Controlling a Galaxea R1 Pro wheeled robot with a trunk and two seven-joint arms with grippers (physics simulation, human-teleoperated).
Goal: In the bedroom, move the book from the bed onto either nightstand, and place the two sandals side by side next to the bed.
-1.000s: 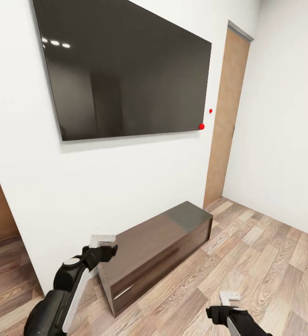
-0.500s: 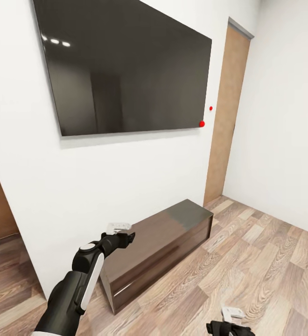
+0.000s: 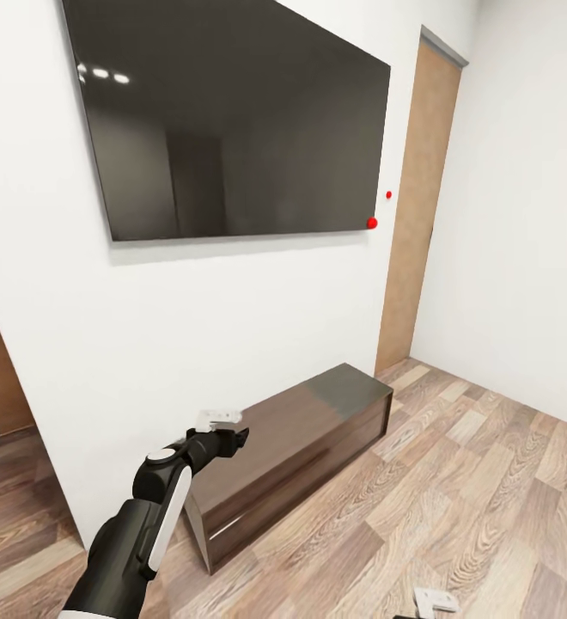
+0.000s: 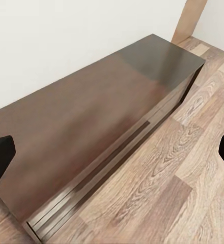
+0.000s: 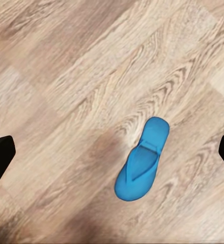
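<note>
we face a white wall with a dark screen [image 3: 232, 120] and a long lampless bench [image 3: 292, 456] below it; a wood door [image 3: 417, 215] stands at the far corner. bed, book and nightstand are out of sight.

left gripper [image 3: 223, 427] hangs over the bench's near end; in its wrist view both fingertips [image 4: 0, 157] sit at the frame edges, so it is spread wide and empty.

right gripper [image 3: 434, 600] is low over the floor [image 3: 490, 481]. its wrist view looks straight down on one blue sandal [image 5: 141, 160] lying flat on the planks, between the widely parted, empty fingers.

step in hand, as we judge it: picking up this sandal. to do it well we would centre over the strap, turn the wrist so the fingers cross the narrow width, then descend until the tips nearly meet the floor before closing. risk: a flat sole may slide or pinch poorly.
</note>
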